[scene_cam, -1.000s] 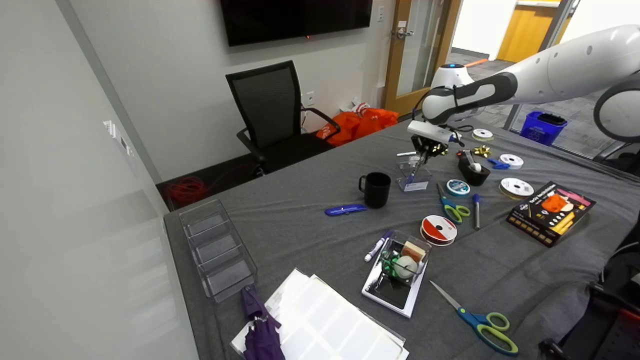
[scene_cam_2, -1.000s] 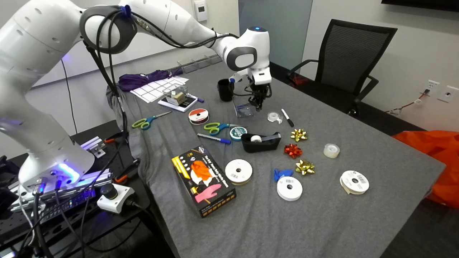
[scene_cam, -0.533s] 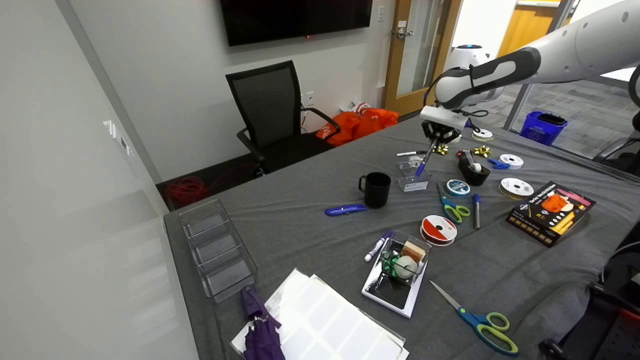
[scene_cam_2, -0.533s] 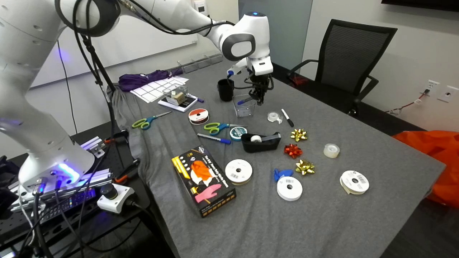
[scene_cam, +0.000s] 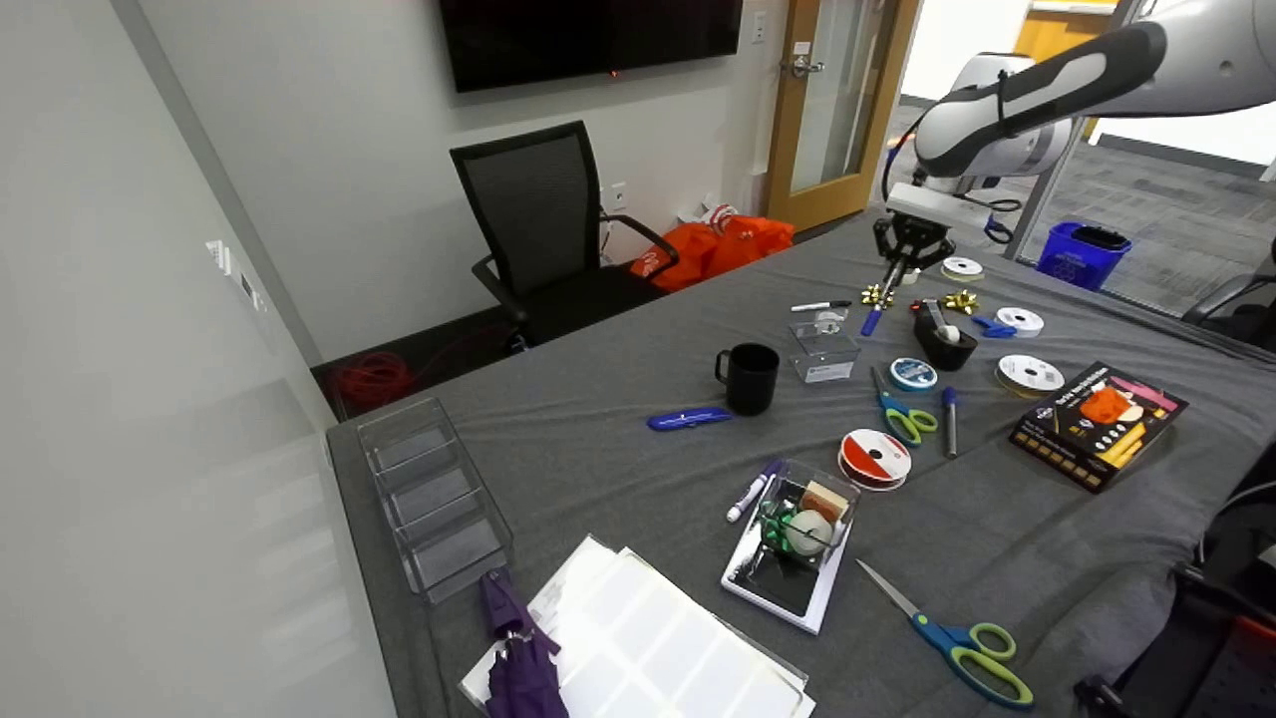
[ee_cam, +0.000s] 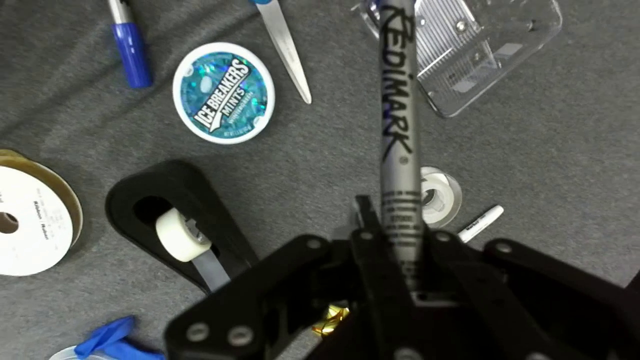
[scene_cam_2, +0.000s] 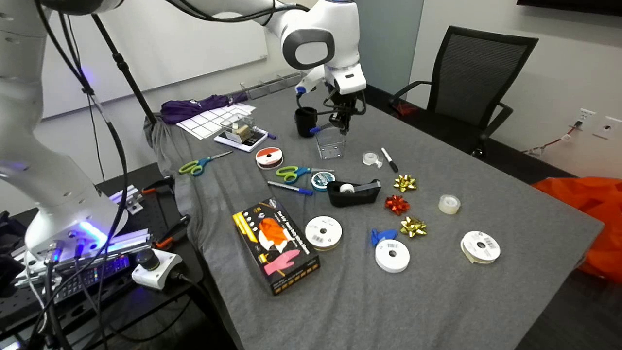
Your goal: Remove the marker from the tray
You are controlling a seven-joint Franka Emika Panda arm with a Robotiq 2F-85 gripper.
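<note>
We looked across a table (scene_cam: 598, 479) draped in wrinkled grey cloth (scene_cam_2: 437, 301). Behind it, a black screen (scene_cam: 593, 40) hung on a pale wall (scene_cam: 379, 199), and a black mesh-backed chair (scene_cam: 538, 199) with armrests, which we saw in both exterior views, stood below. Near the screen we noticed a wood-framed glass door (scene_cam: 842, 100) with a metal handle (scene_cam: 800, 67). Farther along lay a brightly lit area (scene_cam: 957, 30) with grey carpet (scene_cam: 1196, 209), where we spotted a blue bin (scene_cam: 1084, 254). In an exterior view we made out a whiteboard (scene_cam_2: 204, 53) with a faint violet tint, two wall outlets (scene_cam_2: 613, 127), and dark floor (scene_cam_2: 573, 316) beside the table.
</note>
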